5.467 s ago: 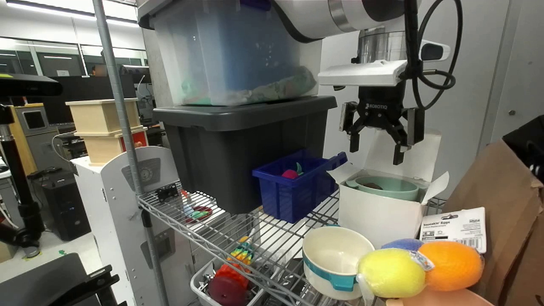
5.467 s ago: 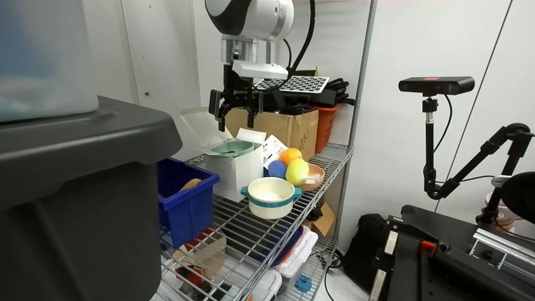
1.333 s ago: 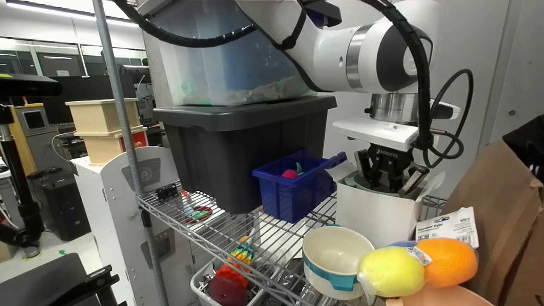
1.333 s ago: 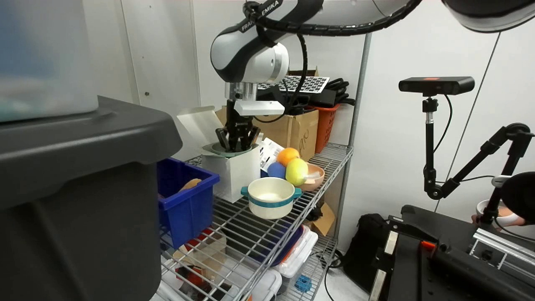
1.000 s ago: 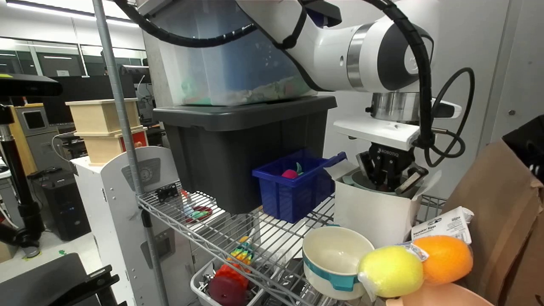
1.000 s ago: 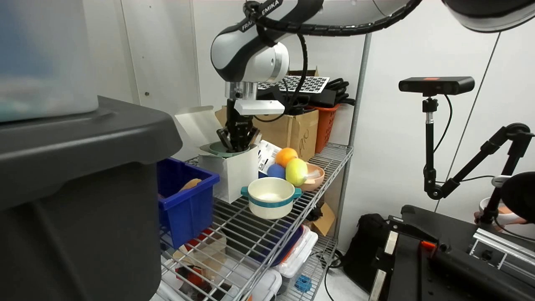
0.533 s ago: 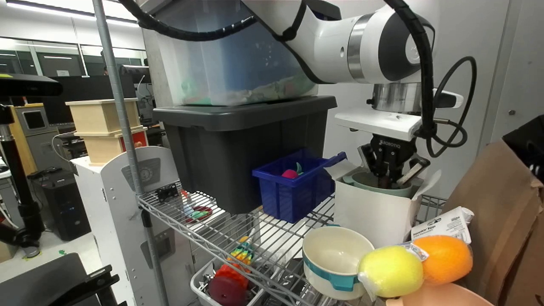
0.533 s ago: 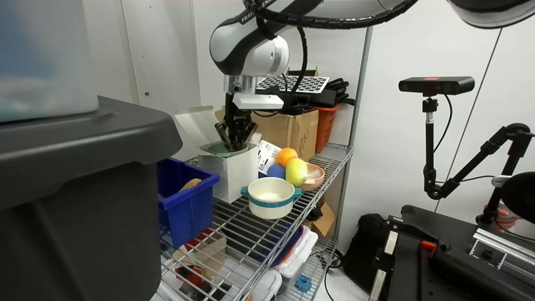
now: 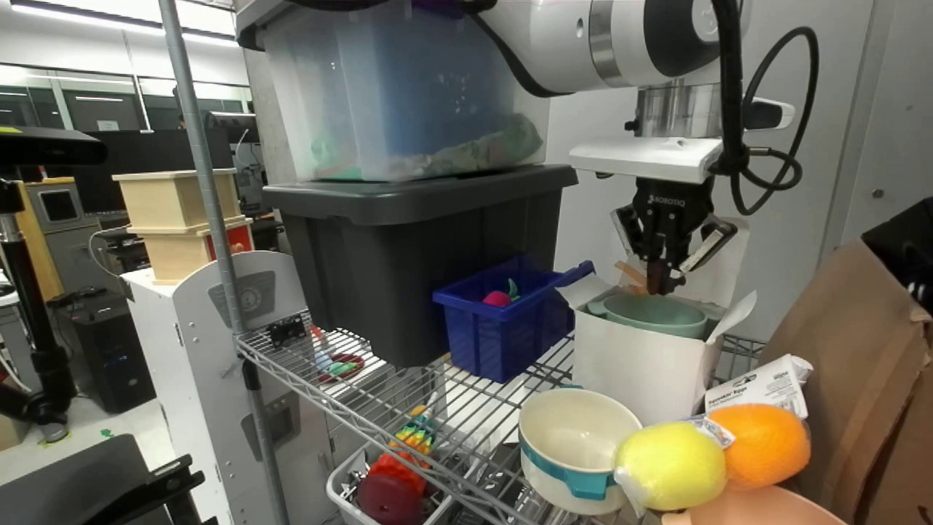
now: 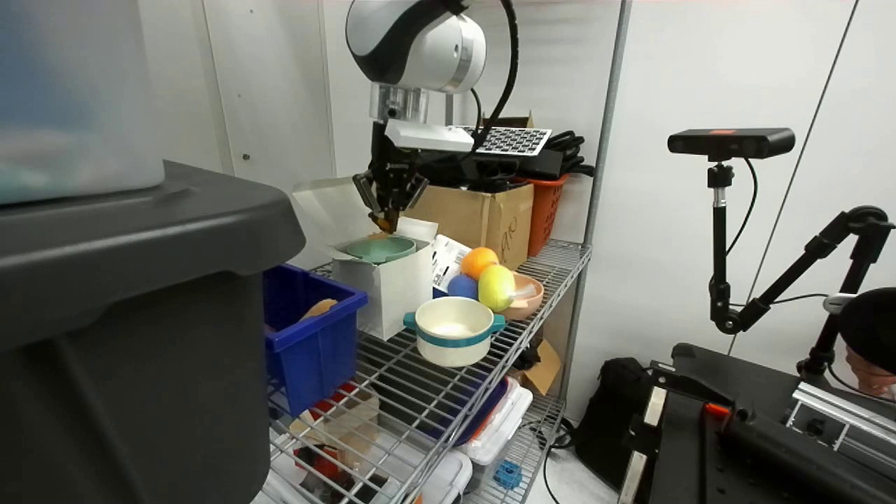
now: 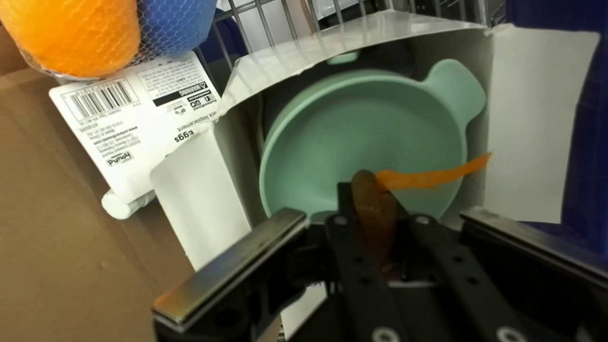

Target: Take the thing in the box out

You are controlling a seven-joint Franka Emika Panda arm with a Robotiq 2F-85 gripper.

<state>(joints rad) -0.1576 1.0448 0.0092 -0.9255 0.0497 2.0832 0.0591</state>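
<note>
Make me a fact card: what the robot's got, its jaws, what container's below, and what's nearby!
Held: small brown lump, an orange strip poking out next to it
Jaws: closed on the lump, above the green bowl
Container: white box, lid open, the green bowl inside
Nearby: blue bin, cream-and-teal pot, round yellow thing, round orange thing

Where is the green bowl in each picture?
In an exterior view: green bowl, right of centre, below mid-height.
In an exterior view: green bowl, just left of centre.
In the wrist view: green bowl, large, near the centre.
Landmark in all three: the white box around it.
</note>
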